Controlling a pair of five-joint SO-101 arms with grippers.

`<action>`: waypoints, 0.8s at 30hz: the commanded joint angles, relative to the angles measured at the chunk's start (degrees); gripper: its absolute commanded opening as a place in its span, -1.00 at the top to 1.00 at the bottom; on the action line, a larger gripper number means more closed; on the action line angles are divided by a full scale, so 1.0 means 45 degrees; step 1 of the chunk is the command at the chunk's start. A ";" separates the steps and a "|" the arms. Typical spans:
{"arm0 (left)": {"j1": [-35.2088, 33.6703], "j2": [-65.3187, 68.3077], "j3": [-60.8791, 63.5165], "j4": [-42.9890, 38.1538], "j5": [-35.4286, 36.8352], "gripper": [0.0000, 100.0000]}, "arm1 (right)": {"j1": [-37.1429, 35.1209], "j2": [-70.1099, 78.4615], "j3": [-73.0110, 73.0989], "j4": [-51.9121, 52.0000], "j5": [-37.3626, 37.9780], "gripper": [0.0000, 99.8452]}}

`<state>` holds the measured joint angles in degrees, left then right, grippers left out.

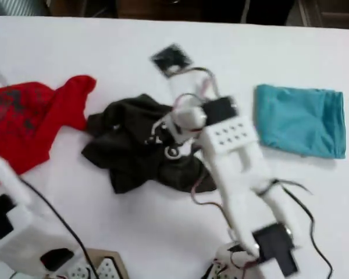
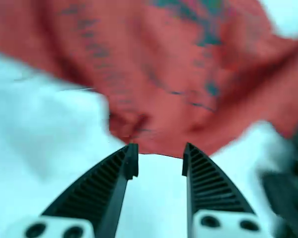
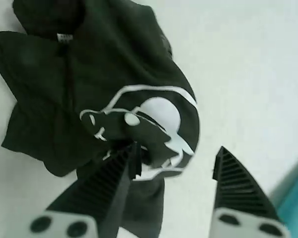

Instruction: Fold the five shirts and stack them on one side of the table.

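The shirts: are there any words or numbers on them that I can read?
No words or numbers can be read.
Black shirt: a white picture with no letters; its neck tag is too small to read.
Red shirt: dark print, too blurred to read.
Teal shirt: no print seen.

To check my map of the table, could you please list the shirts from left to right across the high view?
In order: crumpled red printed shirt → crumpled black shirt with white print → folded teal shirt.
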<state>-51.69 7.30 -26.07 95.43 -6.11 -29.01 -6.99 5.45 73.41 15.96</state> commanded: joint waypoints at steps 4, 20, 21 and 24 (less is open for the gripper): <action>-0.2344 -0.0508 -0.0029 -0.0371 -0.1387 0.67 | -0.1670 0.5031 -0.5685 0.0186 -0.0137 0.51; -0.2813 -0.0567 0.2745 -0.0762 -0.1641 0.67 | -0.1612 1.7143 -2.0532 0.5558 -0.0039 0.72; -0.2813 -0.0567 0.2784 -0.0879 -0.1641 0.67 | -0.1377 1.7260 -2.0982 0.5734 -0.0039 0.89; -0.2794 -0.0527 0.2823 -0.1016 -0.1641 0.67 | -0.0498 1.7104 -2.2447 0.6183 -0.0039 0.92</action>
<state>-64.26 7.38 -13.32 91.91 -13.14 -35.43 70.90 -87.91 99.25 15.78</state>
